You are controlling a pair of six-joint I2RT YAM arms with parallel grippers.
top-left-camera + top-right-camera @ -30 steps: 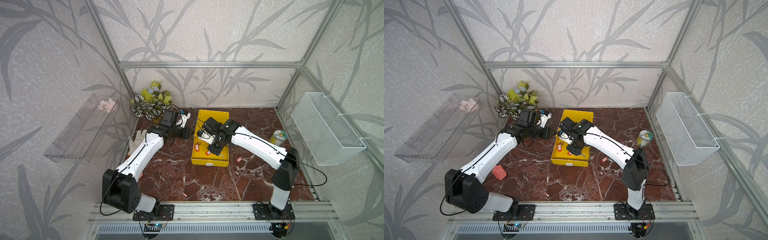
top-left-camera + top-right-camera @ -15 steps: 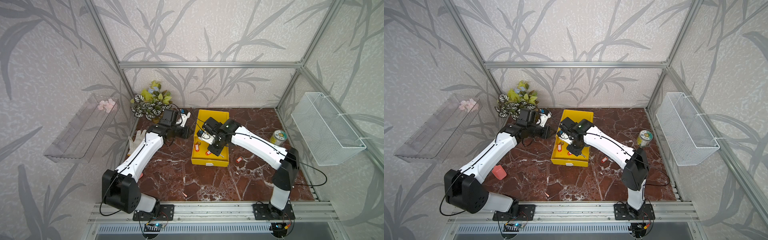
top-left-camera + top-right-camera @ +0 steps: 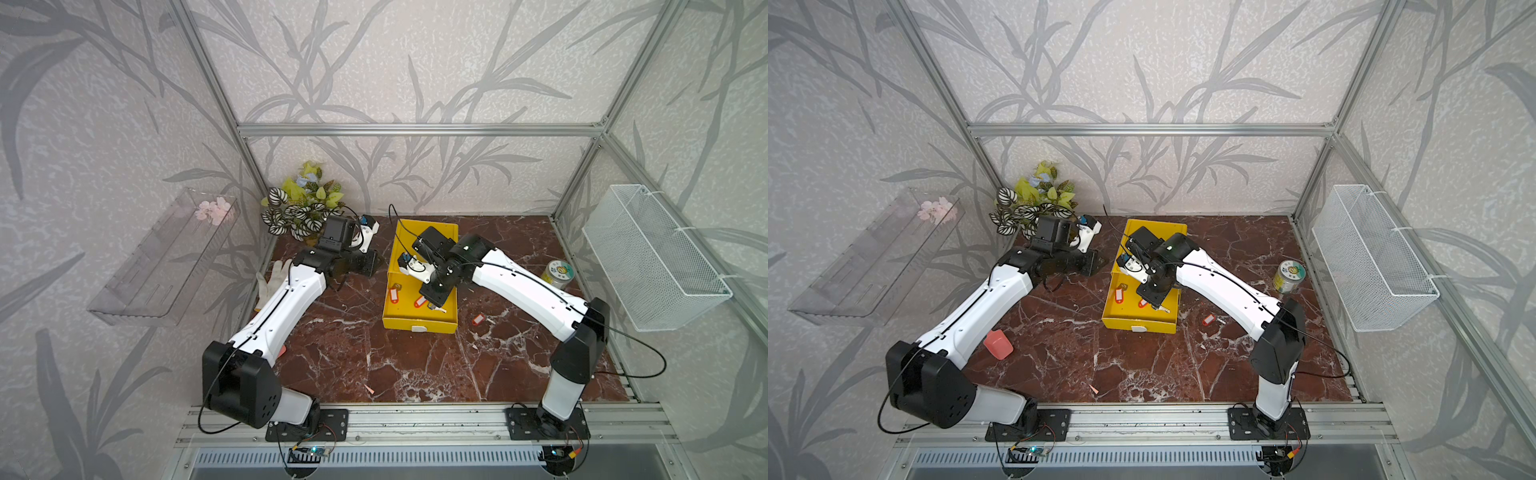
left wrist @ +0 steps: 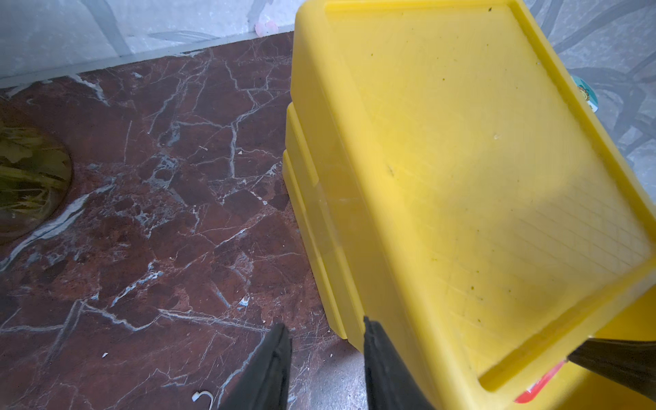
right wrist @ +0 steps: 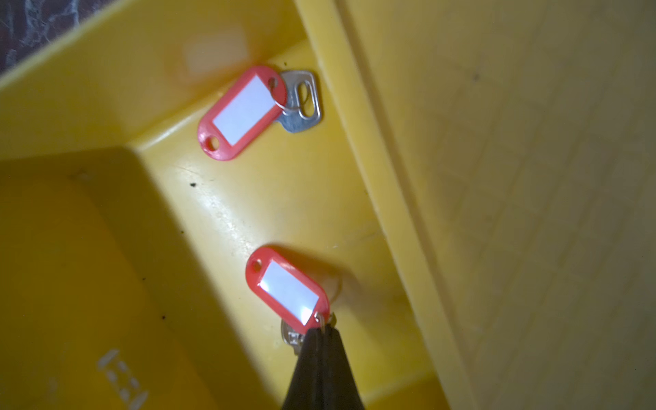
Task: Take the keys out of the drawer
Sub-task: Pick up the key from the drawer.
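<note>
The drawer [image 3: 419,322] is bright yellow, the key tags [image 5: 245,113] red-orange with white windows on silver keys [image 5: 293,124], the tabletop [image 3: 415,365] dark red marble veined white, the walls [image 3: 415,62] pale grey with darker leaf shapes, the arms [image 3: 286,303] white and black, and the plant [image 3: 291,216] has leaves striped black and white.

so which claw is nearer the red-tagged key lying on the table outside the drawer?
Right. The right claw is in the open drawer, just across its side wall from that key, shut on another key. The left claw sits on the yellow cabinet's other side, farther off.
</note>
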